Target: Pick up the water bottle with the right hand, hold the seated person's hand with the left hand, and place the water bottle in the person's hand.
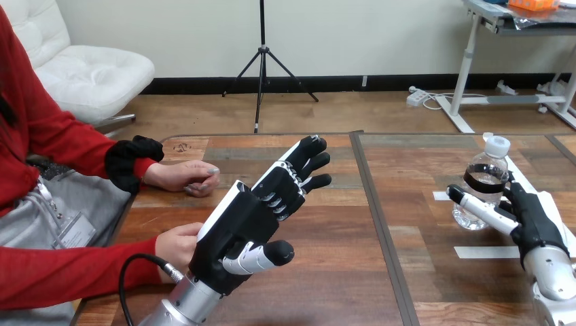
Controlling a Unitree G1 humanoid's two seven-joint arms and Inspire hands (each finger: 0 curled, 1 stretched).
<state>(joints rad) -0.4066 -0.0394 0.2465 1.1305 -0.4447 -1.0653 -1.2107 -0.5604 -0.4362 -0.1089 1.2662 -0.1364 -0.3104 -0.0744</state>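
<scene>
Standing upright near the table's (353,285) right edge, the water bottle (486,178) has the right hand (533,227) against its near-right side; gripped or not, I cannot tell; left hand (248,221), straight-fingered and empty, hovers just beside the person's nearer hand (178,244).

Wide open stretch down the counter's (380,292) middle: from the seam across to the flat white tape strips (486,252) it is bare wood right to the near edge. By the right edge the water bottle (486,170) stands upright with the right hand (533,221) open beside it, blocking that side. On the left half the left hand (248,221) is raised, fingers straight, barring the way from the near left corner. Just behind it sits the person's nearer hand (178,243). The person's farther hand (182,176) rests at the left edge. Bare wood lies open between those two hands, and the far edge is free.
</scene>
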